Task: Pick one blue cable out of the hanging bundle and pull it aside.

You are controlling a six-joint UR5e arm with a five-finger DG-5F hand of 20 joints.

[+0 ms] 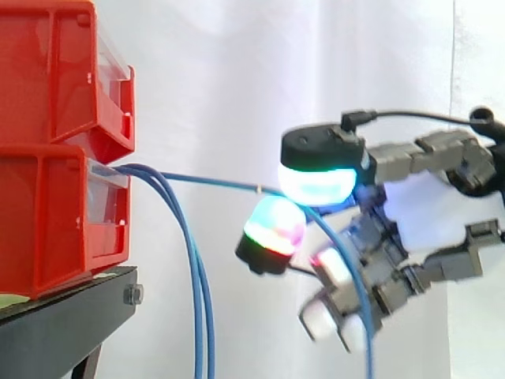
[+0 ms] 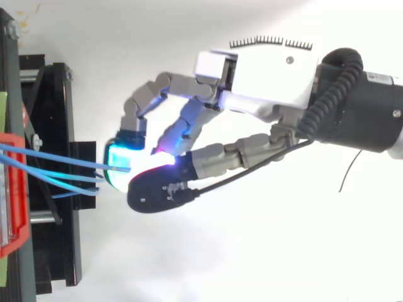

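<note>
**With one strand pinched, the pull-aside looks half done**

From the side, I see the hand (image 1: 402, 158) clamping one thin blue cable (image 1: 213, 183) between glowing rounded pads (image 1: 316, 180). It runs taut from the lower red bin (image 1: 47, 221), apart from the slack bundle (image 1: 197, 300) drooping in smooth loops. From above, it runs straight into the fingertips, I'd guess to separate it.

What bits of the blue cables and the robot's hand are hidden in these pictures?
- Side view: the hanging blue cables run off the bottom edge, so their ends are cut off.
- Side view: where they start is hidden inside the lower red bin.
- Top view: the pulled blue cable vanishes in the glow of the hand's fingertips.
- Top view: the arm is cut off by the right edge.
</note>
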